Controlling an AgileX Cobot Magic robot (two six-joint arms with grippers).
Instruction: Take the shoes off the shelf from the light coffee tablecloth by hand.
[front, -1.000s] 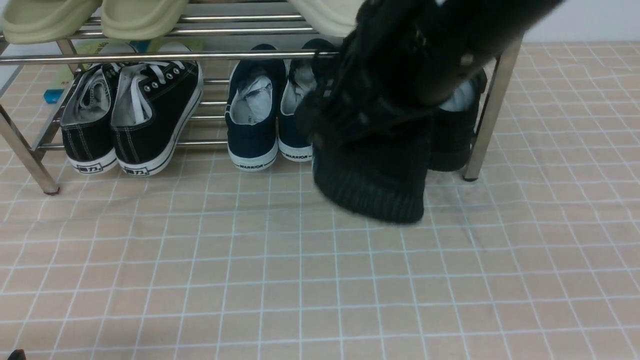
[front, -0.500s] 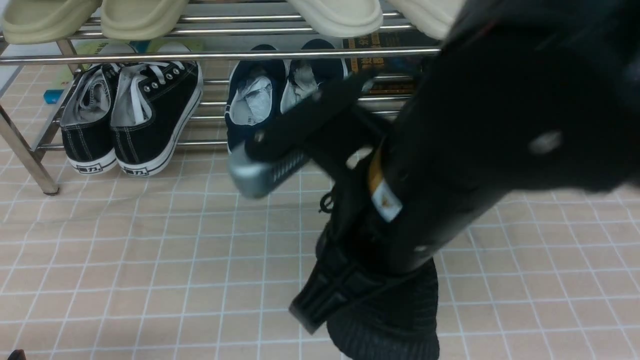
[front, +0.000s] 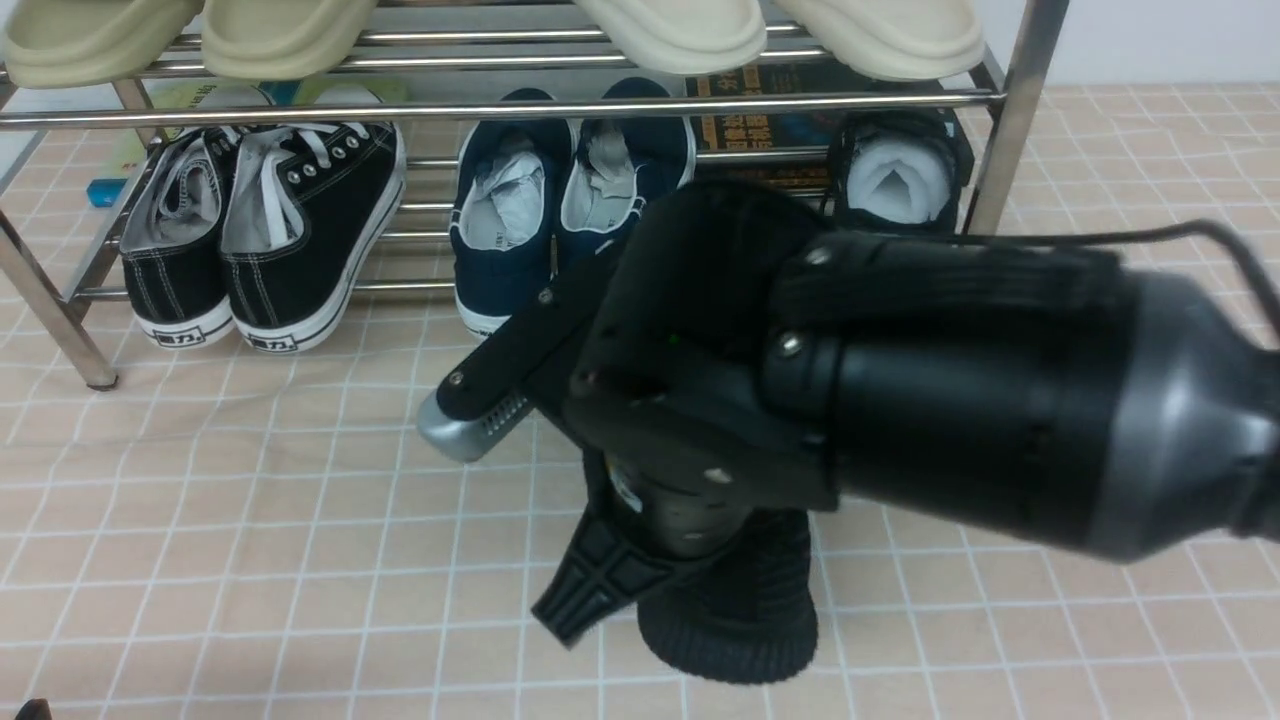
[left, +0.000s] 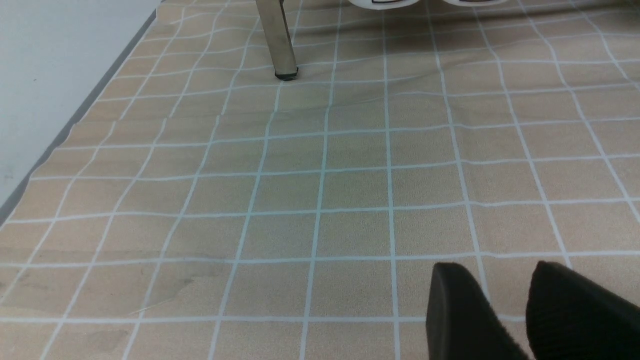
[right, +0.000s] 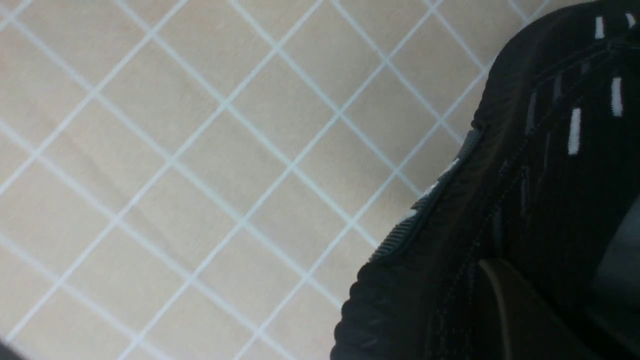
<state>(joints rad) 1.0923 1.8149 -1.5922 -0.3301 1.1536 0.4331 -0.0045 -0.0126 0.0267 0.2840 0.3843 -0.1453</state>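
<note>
Shoe (front: 735, 625) hung over the light coffee tablecloth (front: 250, 520), heel toward me, length toward the shelf (front: 500, 108), my right tool (front: 640, 570) clamped on it; front view alone showed its mate (front: 905, 175) shelved. My left tool (left: 500, 290) gaped.

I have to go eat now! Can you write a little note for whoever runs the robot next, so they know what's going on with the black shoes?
Right gripper: shut on one black sneaker, low by the cloth in front of the rack. Can't tell if it touches the cloth.
Left gripper: open, empty, over the cloth.
Done: that sneaker is off the rack.
Left: set it down and let go, then fetch the other black sneaker from the rack's bottom tier, right end.
</note>
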